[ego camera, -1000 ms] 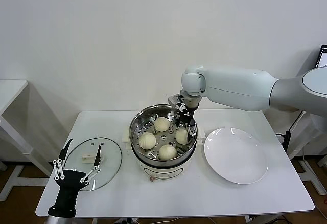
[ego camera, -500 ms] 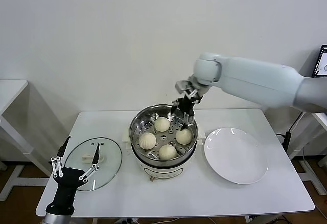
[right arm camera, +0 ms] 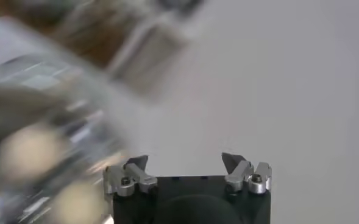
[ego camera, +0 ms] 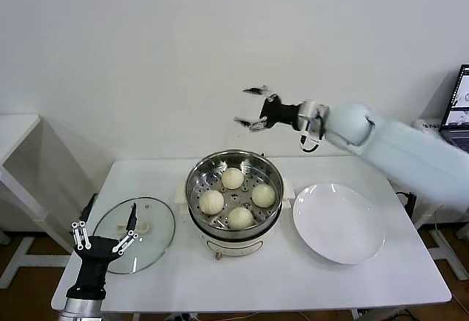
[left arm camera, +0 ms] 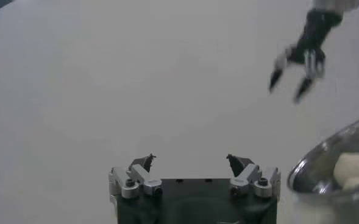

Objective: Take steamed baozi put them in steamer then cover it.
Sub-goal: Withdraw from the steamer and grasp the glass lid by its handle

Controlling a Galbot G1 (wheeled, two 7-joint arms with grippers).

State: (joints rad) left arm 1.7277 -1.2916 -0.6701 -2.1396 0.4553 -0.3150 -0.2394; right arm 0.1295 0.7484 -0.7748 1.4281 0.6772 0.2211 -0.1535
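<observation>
Change since a second ago is plain: the right gripper (ego camera: 251, 106), which then hung at the far rim of the steamer (ego camera: 234, 191), now stands high above it and behind it, in front of the wall (ego camera: 146, 42), its arm stretched out from the right. Its fingers are spread wide and hold nothing. The left gripper (ego camera: 102, 237) has shifted only a little at the near left corner of the table (ego camera: 308, 281), and its fingers too are released and empty, pointing up over the near edge of the cover (ego camera: 135, 223).

All four steamed baozi (ego camera: 233, 178) lie inside the steamer on the perforated tray — one toward the back, one to the left, one to the right, one nearest the front — each apart from its neighbours. They sit well below the right gripper's open fingers, with clear air between. In the left wrist view a part of the steamer's rim and two buns show at the edge, with the right gripper far off above.

The cover rests flat on the table to the left of the steamer, not touching it, its cream handle up. A white plate (ego camera: 338, 223) lies just to the right of the steamer with nothing on it. A laptop (ego camera: 460, 108) shows at the right edge — partly cut off.
</observation>
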